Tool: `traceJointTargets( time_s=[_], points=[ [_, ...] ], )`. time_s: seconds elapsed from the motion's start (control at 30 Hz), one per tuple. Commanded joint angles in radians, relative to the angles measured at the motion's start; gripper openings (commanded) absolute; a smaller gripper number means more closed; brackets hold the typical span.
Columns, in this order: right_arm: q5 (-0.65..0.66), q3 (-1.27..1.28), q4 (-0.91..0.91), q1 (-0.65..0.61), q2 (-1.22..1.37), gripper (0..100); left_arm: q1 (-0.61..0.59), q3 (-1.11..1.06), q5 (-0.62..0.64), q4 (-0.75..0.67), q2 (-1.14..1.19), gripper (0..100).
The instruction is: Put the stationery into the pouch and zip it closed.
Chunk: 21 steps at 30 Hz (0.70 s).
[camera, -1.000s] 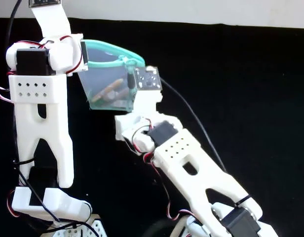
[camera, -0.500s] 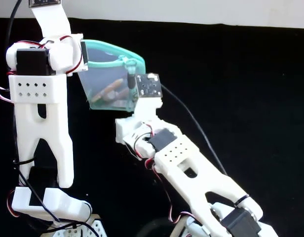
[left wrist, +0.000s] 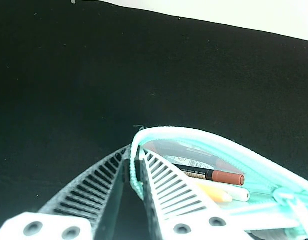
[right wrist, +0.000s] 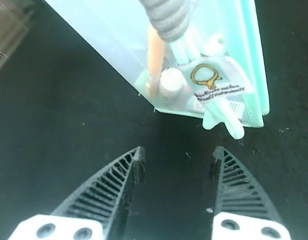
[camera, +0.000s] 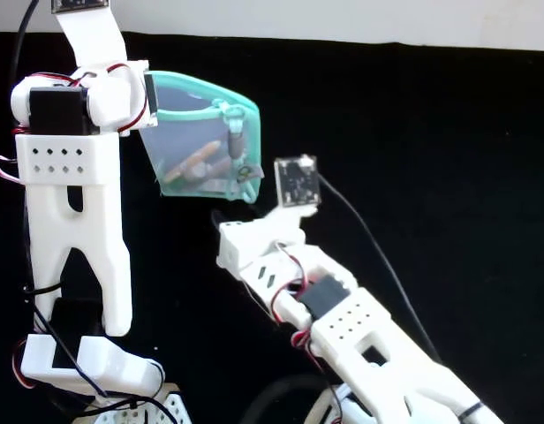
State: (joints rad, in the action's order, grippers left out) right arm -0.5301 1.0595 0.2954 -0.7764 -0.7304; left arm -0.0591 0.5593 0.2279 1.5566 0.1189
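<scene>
The black table (camera: 449, 132) spreads beneath me. In the high view my left arm (camera: 73, 203) stands at 9 o'clock, and my right arm (camera: 343, 309) slants in from 5 o'clock. The teal pouch (camera: 201, 132) sits tilted at about 11 o'clock. My left gripper (left wrist: 135, 152) pinches its 9 o'clock end, fingers closed tight on the zip edge. Pens (left wrist: 209, 176) lie inside, visible through the clear wall. My right gripper (right wrist: 178, 152) is spread wide and holds nothing, near the pouch's 5 o'clock corner but apart from it. A grey zip pull (camera: 236, 141) dangles at the pouch's 3 o'clock end.
</scene>
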Motion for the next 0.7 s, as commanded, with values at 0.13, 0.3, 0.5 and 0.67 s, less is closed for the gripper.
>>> traceJointTargets(
  time_s=[0.13,0.3,0.5,0.67],
  points=[
    [-0.012,0.071,-0.197,0.013,-0.061,22.4,-0.002,-0.027,-0.002,0.005,0.012,1],
    [-0.011,0.117,-0.297,0.056,-0.061,22.4,-0.001,-0.027,-0.002,0.005,0.012,1],
    [-0.006,0.11,-0.375,0.091,-0.015,22.4,-0.001,-0.027,-0.002,0.005,0.012,1],
    [-0.006,0.108,-0.489,0.088,0.085,22.4,-0.001,-0.027,-0.002,0.005,0.012,1]
  ],
)
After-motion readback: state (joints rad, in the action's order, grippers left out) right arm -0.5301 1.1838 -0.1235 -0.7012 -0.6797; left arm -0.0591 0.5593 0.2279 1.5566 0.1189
